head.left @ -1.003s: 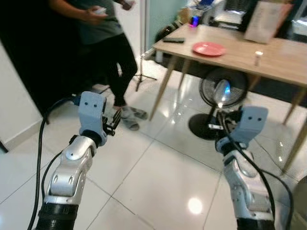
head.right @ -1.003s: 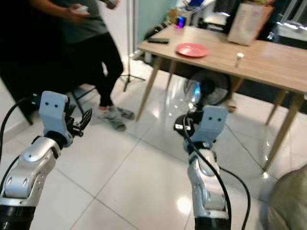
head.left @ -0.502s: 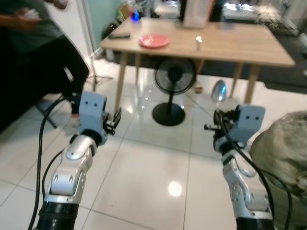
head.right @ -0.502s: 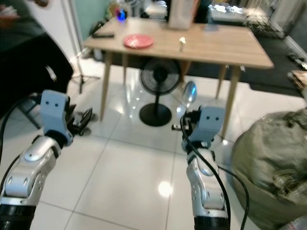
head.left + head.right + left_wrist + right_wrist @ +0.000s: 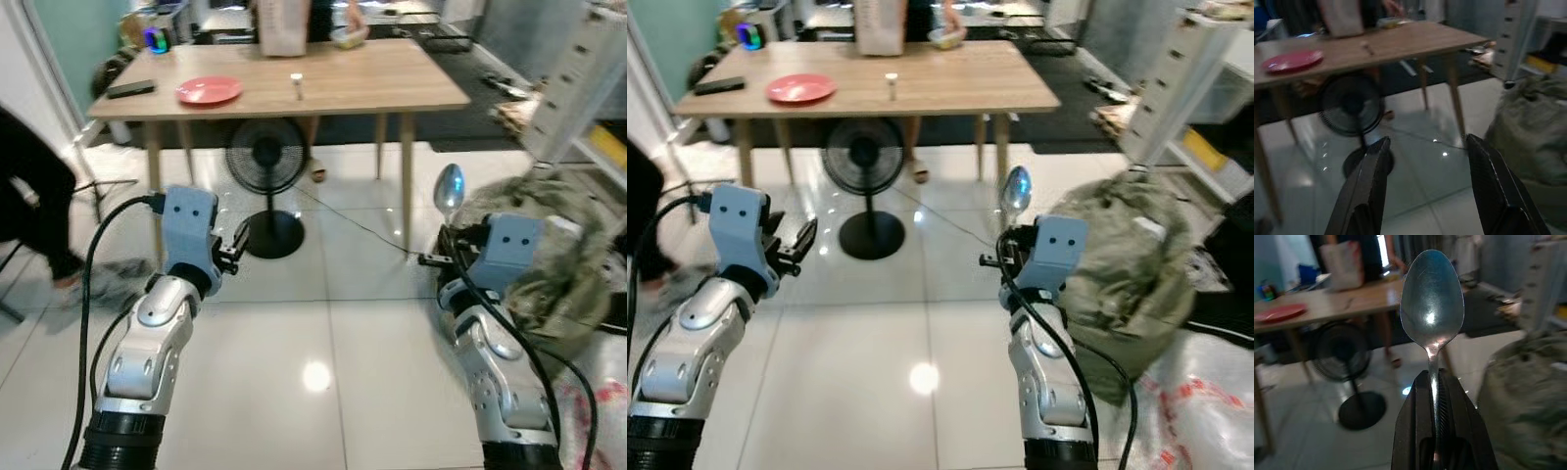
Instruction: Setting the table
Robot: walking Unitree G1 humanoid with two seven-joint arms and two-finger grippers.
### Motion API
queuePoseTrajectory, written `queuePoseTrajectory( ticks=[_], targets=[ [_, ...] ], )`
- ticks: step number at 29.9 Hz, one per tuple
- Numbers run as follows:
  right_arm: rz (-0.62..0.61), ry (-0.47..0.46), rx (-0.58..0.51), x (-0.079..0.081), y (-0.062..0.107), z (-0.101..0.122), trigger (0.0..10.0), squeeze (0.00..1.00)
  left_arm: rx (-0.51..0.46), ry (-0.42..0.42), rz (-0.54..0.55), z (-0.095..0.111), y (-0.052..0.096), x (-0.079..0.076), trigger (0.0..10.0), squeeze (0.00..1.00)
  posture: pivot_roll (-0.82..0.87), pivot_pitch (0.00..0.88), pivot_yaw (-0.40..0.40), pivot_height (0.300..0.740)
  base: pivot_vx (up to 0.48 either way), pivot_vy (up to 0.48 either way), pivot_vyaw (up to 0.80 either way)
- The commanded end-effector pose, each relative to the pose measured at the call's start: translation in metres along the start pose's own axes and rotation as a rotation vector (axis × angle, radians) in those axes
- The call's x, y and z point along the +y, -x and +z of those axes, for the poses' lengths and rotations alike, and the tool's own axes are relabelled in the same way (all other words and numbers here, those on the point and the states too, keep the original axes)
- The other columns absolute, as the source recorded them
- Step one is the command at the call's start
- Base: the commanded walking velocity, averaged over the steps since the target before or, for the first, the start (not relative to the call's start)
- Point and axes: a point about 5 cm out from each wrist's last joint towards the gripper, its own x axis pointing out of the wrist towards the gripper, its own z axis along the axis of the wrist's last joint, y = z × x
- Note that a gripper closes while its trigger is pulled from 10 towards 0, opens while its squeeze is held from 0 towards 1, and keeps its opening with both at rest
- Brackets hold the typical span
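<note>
One shiny silver spoon (image 5: 1432, 301), bowl up, pinched tight in the right tool (image 5: 1436, 396). Left tool (image 5: 1427, 171) is spread wide, holding nothing. One pink plate (image 5: 800, 89) on the table (image 5: 950, 83).

Spoon (image 5: 1432, 303) handle hidden between the right gripper's (image 5: 1439, 382) fingers. Person (image 5: 921, 18) behind table (image 5: 970, 83) cut off by top edge. Small pale item (image 5: 891, 80) on tabletop too small to identify. Person (image 5: 34, 211) at left edge blurred, cropped.

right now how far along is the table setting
Done: a red plate already lies on the wooden table. In hand: the right gripper is shut on a spoon, bowl up; the left gripper is open. Left: reaching the table and laying the spoon by the plate.
</note>
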Motion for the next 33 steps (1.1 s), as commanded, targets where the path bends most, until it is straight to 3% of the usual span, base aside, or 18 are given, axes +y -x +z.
queuePoseTrajectory(
  ticks=[1, 9, 14, 33],
  targets=[
    [0.000, -0.005, 0.013, 0.002, 0.001, -0.004, 10.0, 0.00, 0.020, -0.019, 0.021, -0.006, 0.002, 0.004, 10.0, 0.00, -0.01, 0.000, 0.082, 0.740, 0.000, 0.000, -0.80],
    [0.025, -0.003, -0.006, 0.006, -0.002, -0.002, 10.0, 0.00, -0.010, -0.097, 0.119, -0.004, -0.001, 0.010, 10.0, 0.00, -0.01, 0.000, 0.084, 0.740, 0.000, 0.000, -0.23],
    [0.049, -0.019, -0.022, 0.011, -0.004, 0.000, 10.0, 0.00, -0.027, -0.110, 0.172, -0.001, -0.004, 0.016, 10.0, 0.00, 0.00, 0.000, 0.086, 0.740, 0.464, 0.000, 0.00],
    [0.049, -0.032, -0.034, 0.011, -0.004, -0.001, 10.0, 0.00, -0.037, -0.103, 0.180, -0.001, -0.006, 0.017, 10.0, 0.00, 0.01, 0.000, 0.091, 0.740, 0.480, 0.000, 0.00]
  ],
)
